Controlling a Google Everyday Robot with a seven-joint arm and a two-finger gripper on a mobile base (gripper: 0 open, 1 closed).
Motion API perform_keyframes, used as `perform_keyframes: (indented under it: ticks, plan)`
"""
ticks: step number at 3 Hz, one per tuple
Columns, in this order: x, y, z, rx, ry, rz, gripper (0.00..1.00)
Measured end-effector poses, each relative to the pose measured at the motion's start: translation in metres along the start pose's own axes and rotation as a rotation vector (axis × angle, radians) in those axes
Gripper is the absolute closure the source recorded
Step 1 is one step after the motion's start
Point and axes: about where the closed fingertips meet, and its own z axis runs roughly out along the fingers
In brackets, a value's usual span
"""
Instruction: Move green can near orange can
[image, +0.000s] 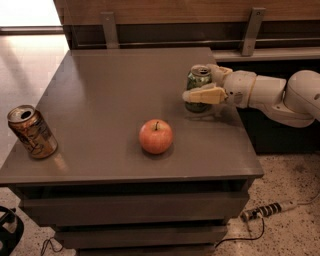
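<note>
The green can (197, 79) stands upright near the right edge of the grey table (115, 95). My gripper (200, 85) reaches in from the right and is open around it. One pale finger (205, 94) crosses the can's front and the other lies behind its top right. The orange can (31, 131) stands upright at the table's front left corner, far from the green can.
A red-orange apple (156, 136) sits in the front middle of the table, between the two cans. A wooden wall with metal brackets (252, 30) runs behind. A power strip (267, 209) and cable lie on the floor at the right.
</note>
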Motion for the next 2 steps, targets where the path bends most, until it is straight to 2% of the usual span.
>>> perform_keyframes:
  ticks: [2]
  plan:
    - [-0.0012, 0.0031, 0.0049, -0.009, -0.001, -0.001, 0.64]
